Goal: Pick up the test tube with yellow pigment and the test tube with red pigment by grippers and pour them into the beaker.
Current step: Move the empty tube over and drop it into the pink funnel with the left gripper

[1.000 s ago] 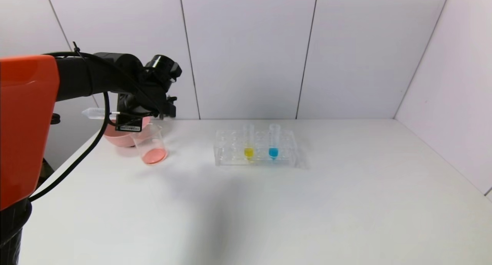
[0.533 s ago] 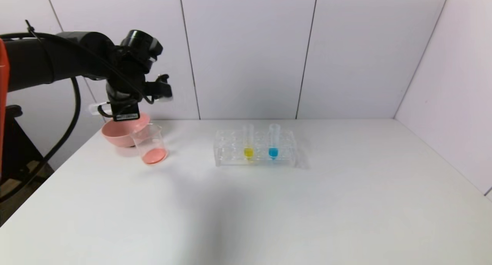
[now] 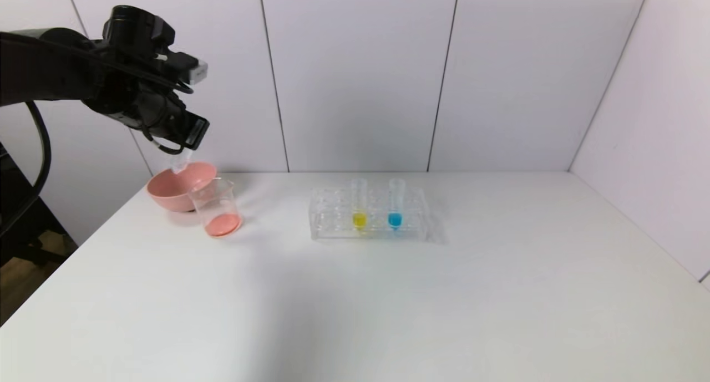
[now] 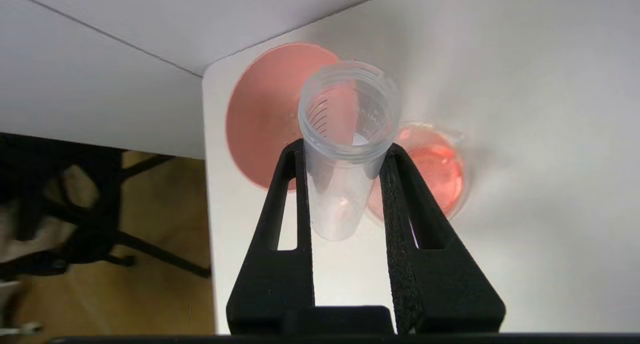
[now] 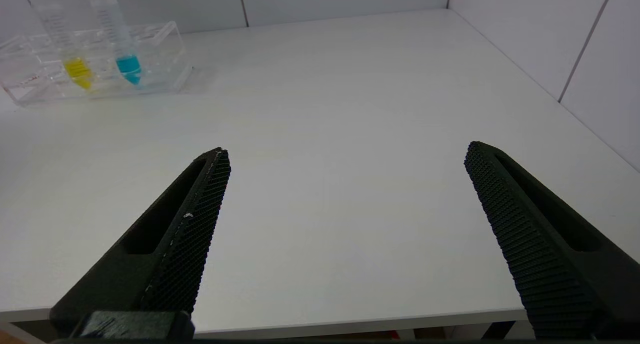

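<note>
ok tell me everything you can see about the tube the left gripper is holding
The test tube with red pigment is a slim clear plastic tube with printed graduation marks and a threaded open mouth, no cap. It looks emptied, with only a faint pink trace near its rounded tip. The left gripper is shut on it, one finger on each side, and holds it in the air, tilted, over the pink bowl and beside the beaker of red liquid. Nothing else touches it.

Left gripper [image 4: 344, 152] raised above the pink bowl [image 3: 166, 191], clamped on an emptied tube [image 4: 345, 149]; right gripper [image 5: 347, 159] spread wide.
</note>
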`<state>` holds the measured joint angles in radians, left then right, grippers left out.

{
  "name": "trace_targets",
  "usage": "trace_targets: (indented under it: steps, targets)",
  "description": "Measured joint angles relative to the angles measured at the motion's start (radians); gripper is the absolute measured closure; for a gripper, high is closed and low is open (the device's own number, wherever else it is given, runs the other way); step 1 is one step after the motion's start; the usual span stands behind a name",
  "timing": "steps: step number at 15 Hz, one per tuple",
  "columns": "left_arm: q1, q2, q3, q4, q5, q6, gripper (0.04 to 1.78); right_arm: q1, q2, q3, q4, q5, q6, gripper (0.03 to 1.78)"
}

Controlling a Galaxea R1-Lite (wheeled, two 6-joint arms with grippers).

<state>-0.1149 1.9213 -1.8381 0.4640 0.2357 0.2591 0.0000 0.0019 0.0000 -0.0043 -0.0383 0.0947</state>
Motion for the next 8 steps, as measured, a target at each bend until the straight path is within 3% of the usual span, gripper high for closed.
trace_targets:
  steps: [3,8]
  targets:
    - [0.022,-0.086,0.244,-0.266,-0.055,-0.086,1.39,0.000,0.000,0.000,0.000,0.000,0.000,0.10]
    - [0.061,-0.177,0.640,-0.903,0.024,-0.176,1.39,0.000,0.000,0.000,0.000,0.000,0.000,0.10]
